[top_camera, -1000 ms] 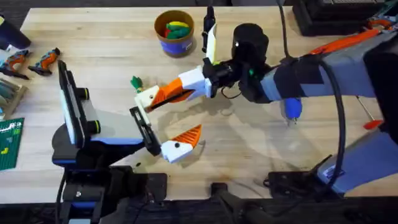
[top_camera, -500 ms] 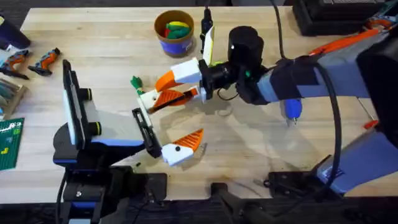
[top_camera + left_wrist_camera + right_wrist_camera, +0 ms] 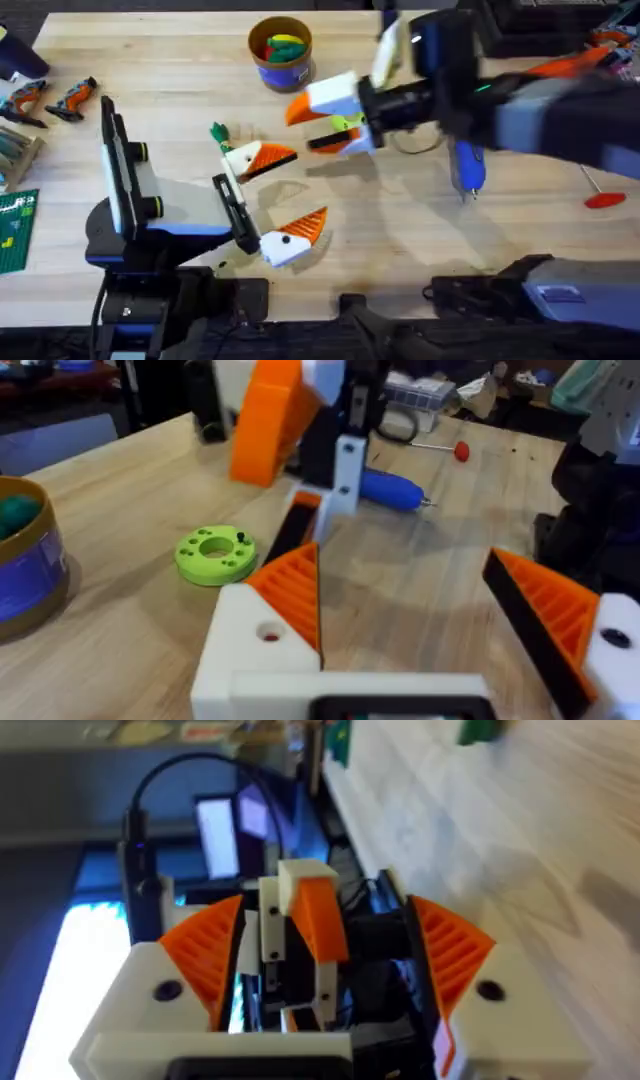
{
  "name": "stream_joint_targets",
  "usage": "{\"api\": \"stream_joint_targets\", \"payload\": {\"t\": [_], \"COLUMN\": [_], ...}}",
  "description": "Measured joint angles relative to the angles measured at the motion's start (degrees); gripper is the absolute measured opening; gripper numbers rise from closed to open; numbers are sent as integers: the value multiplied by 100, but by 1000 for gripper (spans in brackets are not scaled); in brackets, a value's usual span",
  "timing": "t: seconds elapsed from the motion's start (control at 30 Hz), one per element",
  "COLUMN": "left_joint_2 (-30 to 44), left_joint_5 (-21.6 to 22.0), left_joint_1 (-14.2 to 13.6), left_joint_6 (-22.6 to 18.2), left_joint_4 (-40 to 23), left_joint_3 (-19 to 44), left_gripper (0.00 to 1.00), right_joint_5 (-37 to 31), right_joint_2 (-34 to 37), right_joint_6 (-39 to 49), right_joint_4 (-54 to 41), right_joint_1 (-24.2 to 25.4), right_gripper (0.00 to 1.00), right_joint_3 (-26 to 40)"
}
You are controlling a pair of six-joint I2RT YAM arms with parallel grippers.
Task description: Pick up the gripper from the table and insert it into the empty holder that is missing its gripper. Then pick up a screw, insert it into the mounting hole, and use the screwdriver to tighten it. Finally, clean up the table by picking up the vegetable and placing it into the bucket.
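Note:
My left gripper (image 3: 308, 185) stands open near the table's middle, and both its white mounts carry orange ribbed tips. The gripper tip (image 3: 272, 155) sits in the far holder (image 3: 240, 158), whose mounting hole (image 3: 268, 632) is open. My right gripper (image 3: 303, 128) hovers open just behind it, holding nothing. Under the right gripper lies a green disc (image 3: 215, 552) with a small dark screw (image 3: 240, 538) on it. The blue screwdriver (image 3: 467, 170) lies to the right. The green vegetable (image 3: 218, 132) lies left of the holder. The bucket (image 3: 250, 40) stands at the back.
The bucket holds yellow, green and red toy foods (image 3: 283, 47). A thin rod with a red handle (image 3: 602, 198) lies at the far right. Small orange-and-black tools (image 3: 60, 98) and a green board (image 3: 15, 230) sit along the left edge.
My right gripper has pulled away from the left gripper's far finger, rising and moving back and to the right. The left arm has stayed put.

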State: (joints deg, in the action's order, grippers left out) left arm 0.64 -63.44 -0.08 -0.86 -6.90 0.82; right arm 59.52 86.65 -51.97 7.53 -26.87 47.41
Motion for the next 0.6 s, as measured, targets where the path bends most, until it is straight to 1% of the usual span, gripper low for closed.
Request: {"api": "stream_joint_targets", "payload": {"t": [0.07,0.13,0.17,0.2,0.23,0.37,0.5,0.6], "left_joint_2": [-2,-2,-2,-2,-2,-2,-2,-2], "left_joint_5": [-1,0,-1,0,0,-2,-2,0], "left_joint_1": [0,0,0,0,0,0,-1,0], "left_joint_6": [0,0,0,-1,-2,-2,-2,-2], "left_joint_4": [0,0,0,0,0,0,0,0], "left_joint_3": [0,0,0,0,0,0,0,0], "left_gripper": [986,985,985,985,986,986,986,986], "right_joint_5": [-384,-837,-1022,-1269,-2217,-3219,-4052,-4540], "right_joint_2": [-428,-811,-942,-1071,-1254,-1141,-817,-506], "right_joint_6": [620,1252,1505,1834,2893,3751,4216,4435], "right_joint_4": [-1025,-2100,-2442,-2987,-4684,-5827,-6480,-6799], "right_joint_1": [220,467,564,684,935,957,911,769], "right_gripper": [861,861,863,861,864,864,864,863], "right_joint_3": [169,491,637,891,1857,2711,3379,3800]}}
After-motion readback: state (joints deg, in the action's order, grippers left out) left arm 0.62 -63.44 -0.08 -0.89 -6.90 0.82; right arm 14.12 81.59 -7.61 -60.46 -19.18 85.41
